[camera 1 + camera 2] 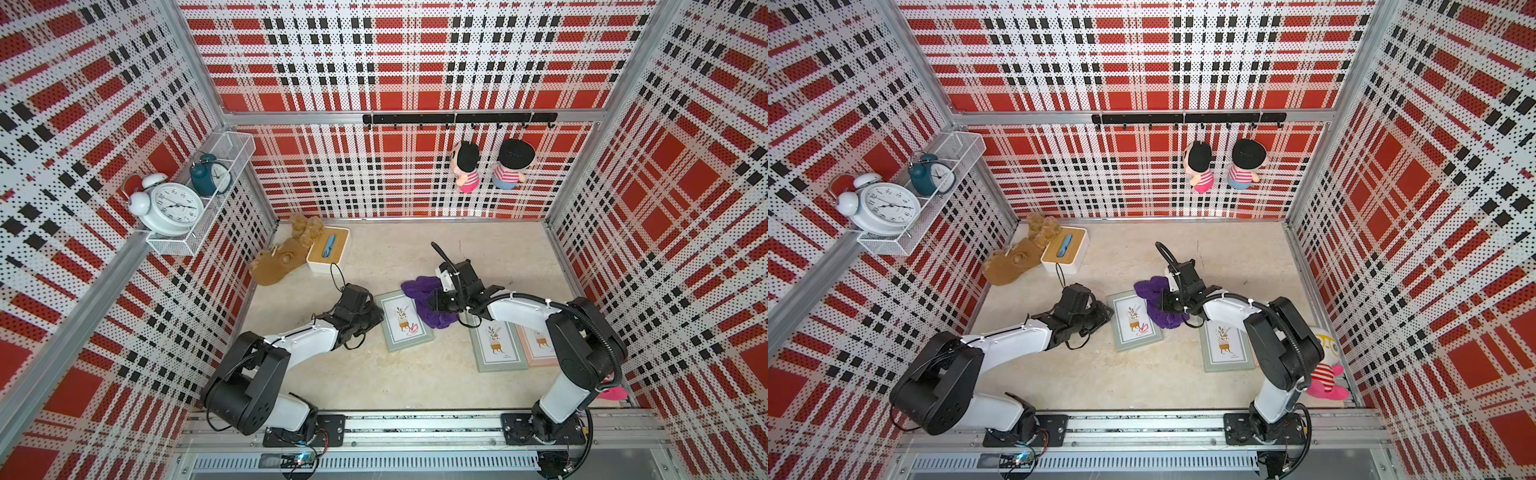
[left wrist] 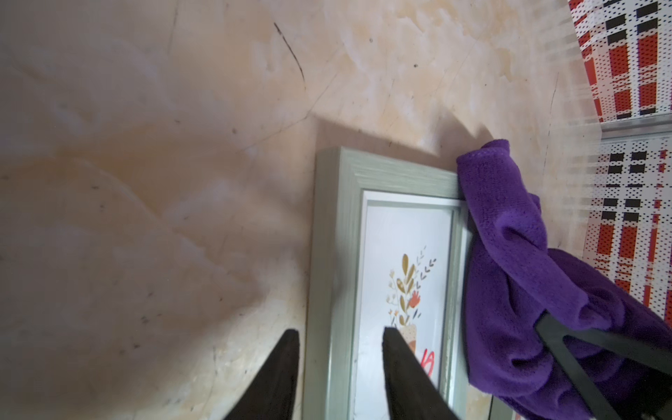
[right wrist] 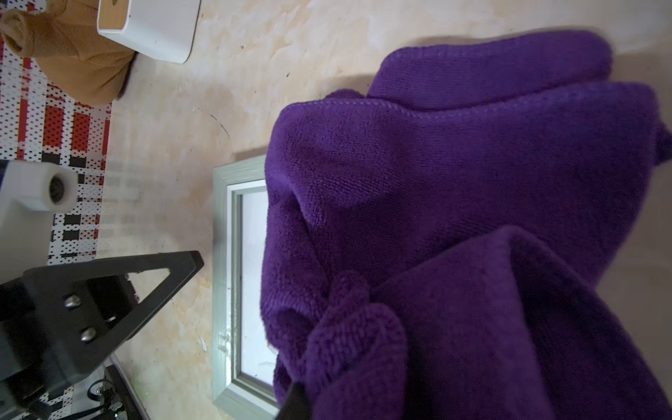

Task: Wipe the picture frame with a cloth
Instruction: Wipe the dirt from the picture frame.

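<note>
A grey-green picture frame [image 1: 405, 320] [image 1: 1133, 320] with a plant print lies flat on the table. The purple cloth [image 1: 417, 286] [image 1: 1150, 289] is bunched over its far right corner and right edge. My right gripper [image 1: 436, 305] [image 1: 1167, 303] is shut on the cloth [image 3: 436, 182], and folds hide most of its fingers [image 3: 296, 400]. My left gripper [image 1: 376, 316] [image 1: 1106, 313] [image 2: 341, 330] is open. Its jaws straddle the frame's left rail [image 2: 334, 254], one over the table and one over the glass. The cloth [image 2: 509, 254] hangs along the opposite rail.
A second grey frame [image 1: 496, 345] and a pink frame [image 1: 540, 345] lie under the right arm. A white tissue box [image 1: 328, 249] and a brown plush toy [image 1: 278, 262] sit at the back left. A doll [image 1: 1325, 365] lies by the right wall.
</note>
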`<state>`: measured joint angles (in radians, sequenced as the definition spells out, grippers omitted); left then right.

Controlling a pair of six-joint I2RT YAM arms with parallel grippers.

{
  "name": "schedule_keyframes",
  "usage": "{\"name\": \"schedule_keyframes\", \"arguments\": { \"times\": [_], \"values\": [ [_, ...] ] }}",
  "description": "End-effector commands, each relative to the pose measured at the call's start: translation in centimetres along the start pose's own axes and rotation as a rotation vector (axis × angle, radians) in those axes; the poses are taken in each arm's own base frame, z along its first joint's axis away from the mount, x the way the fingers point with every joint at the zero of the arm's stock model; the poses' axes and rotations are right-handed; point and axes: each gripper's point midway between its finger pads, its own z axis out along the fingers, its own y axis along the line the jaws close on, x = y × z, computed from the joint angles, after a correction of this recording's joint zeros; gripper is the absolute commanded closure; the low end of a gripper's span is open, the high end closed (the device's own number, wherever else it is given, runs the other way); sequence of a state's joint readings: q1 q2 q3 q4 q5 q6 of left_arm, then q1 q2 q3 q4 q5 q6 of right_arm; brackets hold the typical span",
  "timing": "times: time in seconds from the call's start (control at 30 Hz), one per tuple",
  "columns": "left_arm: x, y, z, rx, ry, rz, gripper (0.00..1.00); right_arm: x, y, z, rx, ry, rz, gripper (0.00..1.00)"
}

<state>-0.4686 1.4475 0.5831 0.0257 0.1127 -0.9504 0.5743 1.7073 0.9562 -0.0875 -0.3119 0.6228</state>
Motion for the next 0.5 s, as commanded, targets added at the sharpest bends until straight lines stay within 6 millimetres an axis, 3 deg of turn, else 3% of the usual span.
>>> {"name": "schedule_keyframes", "arguments": {
  "times": [0.0,0.13,0.37,0.47],
  "values": [
    [1.1,0.5,0.7,0.010,0.028,-0.009,0.60,0.3,1.1,0.3,-0.031,0.011,-0.024,1.00],
    [1.2,0.2,1.2,0.035,0.037,-0.007,0.61,0.9,1.8,0.6,-0.030,0.025,-0.071,1.00],
    [2.2,1.0,2.0,0.022,0.066,0.002,0.64,3.3,-0.7,1.7,0.095,0.087,-0.119,1.00],
    [2.8,2.2,2.2,-0.023,0.090,0.018,0.65,3.6,-0.9,1.5,0.103,0.090,-0.118,1.00]
  ]
}}
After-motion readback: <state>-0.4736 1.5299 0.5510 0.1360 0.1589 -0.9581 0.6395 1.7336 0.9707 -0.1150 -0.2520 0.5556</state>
